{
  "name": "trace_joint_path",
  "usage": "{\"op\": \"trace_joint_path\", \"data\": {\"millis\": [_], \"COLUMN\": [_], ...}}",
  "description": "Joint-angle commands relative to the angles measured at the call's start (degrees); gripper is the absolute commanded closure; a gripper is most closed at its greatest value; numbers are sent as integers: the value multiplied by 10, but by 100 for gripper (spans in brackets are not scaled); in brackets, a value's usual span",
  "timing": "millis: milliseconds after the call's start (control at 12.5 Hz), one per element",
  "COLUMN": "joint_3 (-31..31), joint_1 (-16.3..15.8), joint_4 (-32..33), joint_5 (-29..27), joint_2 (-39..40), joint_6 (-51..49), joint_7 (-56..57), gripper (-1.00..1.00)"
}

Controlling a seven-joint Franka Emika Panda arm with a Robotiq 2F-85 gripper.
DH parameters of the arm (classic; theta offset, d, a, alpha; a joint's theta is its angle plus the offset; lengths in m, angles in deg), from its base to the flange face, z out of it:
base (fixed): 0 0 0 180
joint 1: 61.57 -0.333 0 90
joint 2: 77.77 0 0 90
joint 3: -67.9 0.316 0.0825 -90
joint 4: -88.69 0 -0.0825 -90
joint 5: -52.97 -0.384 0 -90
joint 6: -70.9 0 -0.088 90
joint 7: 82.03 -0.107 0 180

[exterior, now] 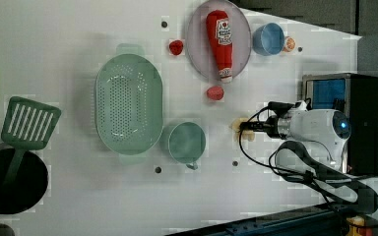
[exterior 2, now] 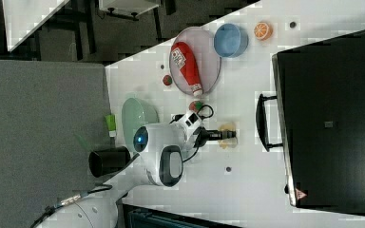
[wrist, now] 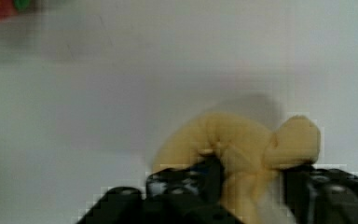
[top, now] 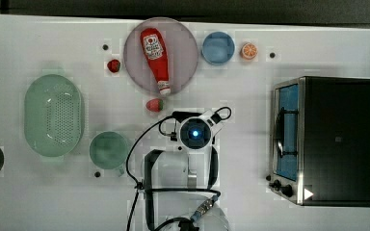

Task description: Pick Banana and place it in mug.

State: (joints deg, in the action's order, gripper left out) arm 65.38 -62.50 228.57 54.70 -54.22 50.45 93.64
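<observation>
While down at the table (top: 38,192), jaws pinching the soft banana (wrist: 233,140)

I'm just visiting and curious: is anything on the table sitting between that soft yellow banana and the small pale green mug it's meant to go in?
Nothing visible does. In the left view the soft yellow banana lies at the gripper, and only bare white table separates it from the small pale teal-green mug to the left view's left. The red strawberry sits off that line.
</observation>
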Motion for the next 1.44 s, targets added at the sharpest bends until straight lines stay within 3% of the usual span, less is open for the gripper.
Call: {"op": "trace_joint_path", "data": {"millis": [80,400,1040,1440], "joint_3": [-11,-15,-25,14], "joint_1": [10,14,17,0], "joint_4": [-1,0,-107,-206], "joint_5": [-3,-3,-4,-6], "joint_2": [-33,-123,-367,-388], "joint_6": [-2,-65,-423,-608], "joint_7": [21,21,20,-63], "gripper": [38,38,38,38]}}
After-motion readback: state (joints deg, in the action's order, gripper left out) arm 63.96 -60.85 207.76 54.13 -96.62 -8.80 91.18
